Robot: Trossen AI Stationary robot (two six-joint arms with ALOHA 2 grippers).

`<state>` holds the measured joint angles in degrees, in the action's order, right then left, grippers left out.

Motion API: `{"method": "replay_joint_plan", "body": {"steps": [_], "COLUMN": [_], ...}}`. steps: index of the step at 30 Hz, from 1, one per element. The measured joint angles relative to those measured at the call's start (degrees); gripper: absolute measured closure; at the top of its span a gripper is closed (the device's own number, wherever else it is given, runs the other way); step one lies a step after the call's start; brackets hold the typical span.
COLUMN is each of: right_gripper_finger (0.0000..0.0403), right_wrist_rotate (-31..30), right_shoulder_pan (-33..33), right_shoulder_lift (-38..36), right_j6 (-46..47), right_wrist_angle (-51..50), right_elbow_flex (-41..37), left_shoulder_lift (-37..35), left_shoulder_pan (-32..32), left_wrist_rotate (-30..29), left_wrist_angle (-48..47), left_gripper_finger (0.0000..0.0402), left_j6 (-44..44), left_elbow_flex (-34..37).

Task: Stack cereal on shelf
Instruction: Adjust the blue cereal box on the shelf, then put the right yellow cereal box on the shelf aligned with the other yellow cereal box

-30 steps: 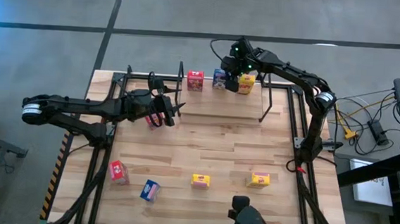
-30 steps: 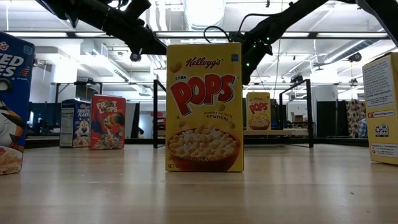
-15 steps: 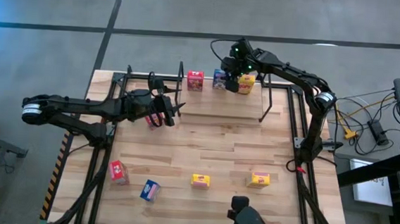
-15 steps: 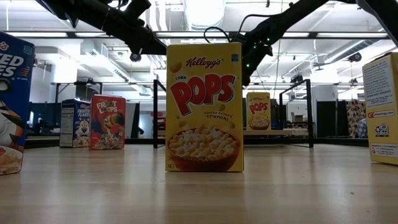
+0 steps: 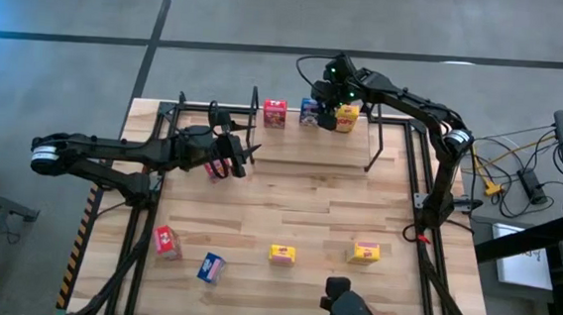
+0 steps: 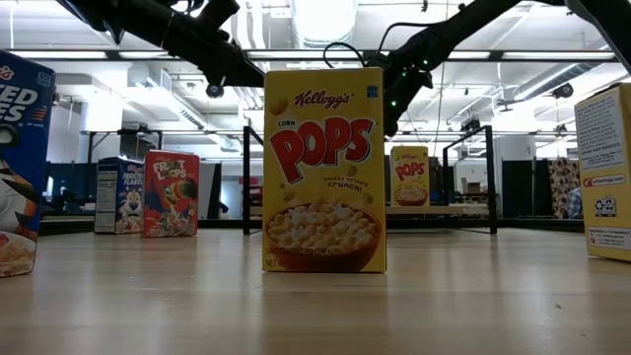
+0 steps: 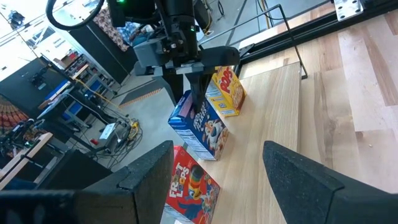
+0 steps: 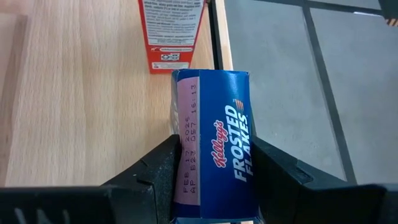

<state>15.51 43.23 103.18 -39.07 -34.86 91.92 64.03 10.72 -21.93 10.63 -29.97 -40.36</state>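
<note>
High view, shelf (image 5: 292, 150): three cereal boxes stand in a row at its far edge: red box (image 5: 275, 112), blue box (image 5: 310, 111), yellow box (image 5: 346, 116).
Right claw (image 8: 211, 163): my fingers clamp the blue Frosted Flakes box on both sides, so I judge this placement unfinished.
Left claw (image 5: 230, 156): I hold nothing between spread fingers at the shelf's left end.
Left to do: six boxes wait on the table (image 5: 327, 220), two red (image 5: 165, 241), two blue (image 5: 211, 267) and two yellow (image 5: 282, 254) (image 5: 365, 251).
Hard to tell: I count nine boxes; whether the blue box's base rests on the board is hidden.
</note>
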Motion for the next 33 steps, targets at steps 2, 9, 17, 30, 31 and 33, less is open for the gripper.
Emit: {"method": "replay_joint_plan", "body": {"steps": [2, 9, 17, 30, 31, 33], "right_gripper_finger": [0.0237, 0.0199, 0.0158, 0.0133, 0.0134, 0.0137], "right_wrist_rotate": [-0.07, -0.07, -0.07, -0.09, -0.08, -0.07], "right_shoulder_pan": [-0.06, -0.08, -0.08, -1.65, -2.25, -3.78], "right_shoulder_lift": [0.00, 0.02, 0.02, -3.81, -4.57, -5.94], "right_j6": [0.50, 2.07, 2.11, 7.41, 8.29, 10.63], "right_wrist_angle": [-0.03, -0.82, -0.72, -4.82, -4.98, -5.69], "right_elbow_flex": [0.00, -0.02, 0.08, 3.30, 3.32, 3.32], "left_shoulder_lift": [0.00, 0.00, 0.00, 0.00, 0.00, 0.00], "left_shoulder_pan": [0.00, -0.01, 0.00, 0.00, -0.01, 0.00], "left_wrist_rotate": [0.00, 0.00, 0.00, 0.00, 0.00, 0.00], "left_wrist_angle": [0.00, 0.00, 0.02, 0.08, 0.12, 0.43], "left_gripper_finger": [0.0171, 0.0171, 0.0171, 0.0171, 0.0171, 0.0171], "left_j6": [0.02, 0.01, 0.00, 0.02, 0.03, 0.32], "left_elbow_flex": [0.00, 0.00, 0.00, 0.00, 0.00, 0.00]}}
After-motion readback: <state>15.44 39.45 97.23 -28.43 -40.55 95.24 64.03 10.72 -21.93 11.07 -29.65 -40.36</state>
